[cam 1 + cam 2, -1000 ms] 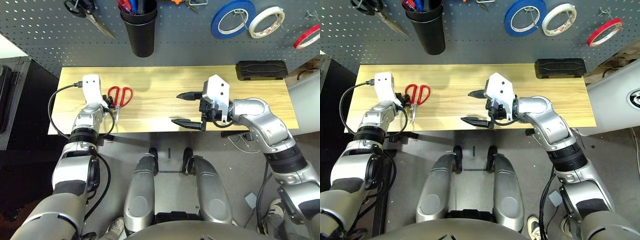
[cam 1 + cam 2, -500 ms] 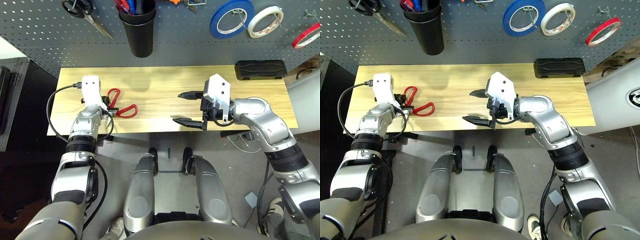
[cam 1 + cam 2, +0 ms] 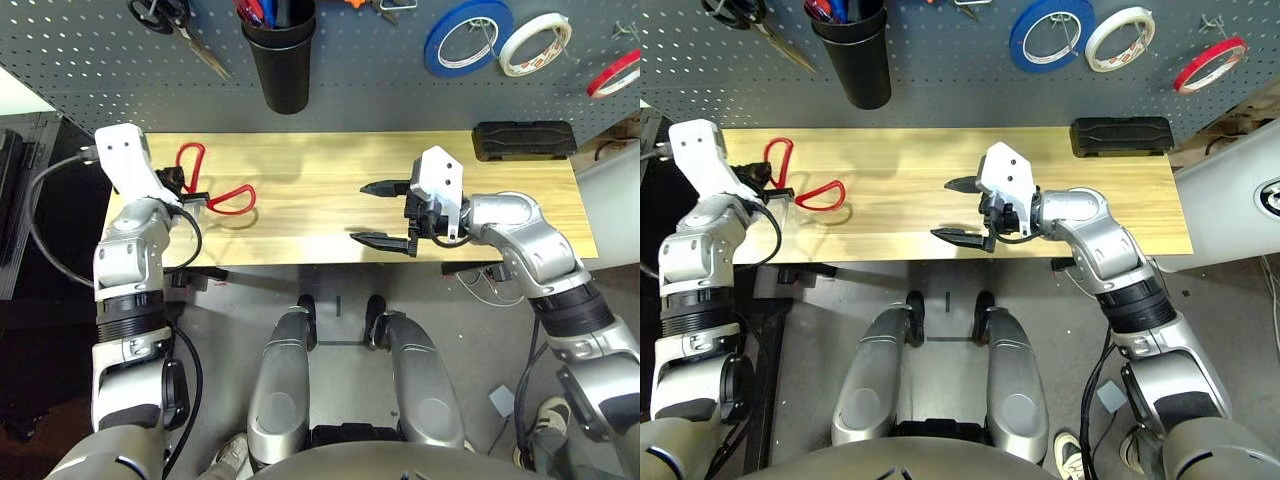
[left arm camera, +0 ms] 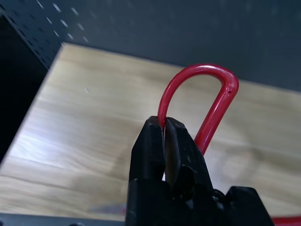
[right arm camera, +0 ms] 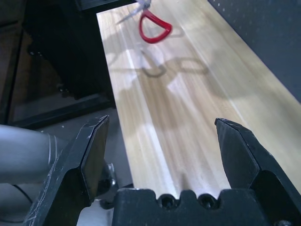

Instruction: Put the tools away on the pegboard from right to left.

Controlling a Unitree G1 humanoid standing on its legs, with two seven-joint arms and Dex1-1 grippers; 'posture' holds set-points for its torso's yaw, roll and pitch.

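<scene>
Nearest to you, the grey floor point(image 3: 345, 400) lies below and on your side of both pincers, with a shoe point(image 3: 552, 415) standing on it, to the right of the right pincer point(image 3: 365, 213). This right pincer is open and empty above the wooden counter point(image 3: 300, 235). The left pincer point(image 4: 162, 121) is closed on one handle loop of the red-handled scissors point(image 3: 236, 200). You have them in the air: in the right wrist view their shadow falls on the counter, apart from them. The other loop reaches out to the right of the left pincer.

Farther away, to the right of the right pincer, a black case point(image 3: 523, 140) rests at the back of the counter.

Beyond both pincers stands the pegboard point(image 3: 350, 90). The thin red tape ring point(image 3: 1237, 47) already hangs there, far right of the right pincer. An orange handle point(image 3: 353, 4) is at the top edge, maybe the pliers. The cup point(image 3: 283, 80), beyond the left pincer and to its right, holds red and blue things; I cannot tell if the screwdriver is among them. By my judgement, the scissors are the last tool, and you have only to bring them to a hook.
</scene>
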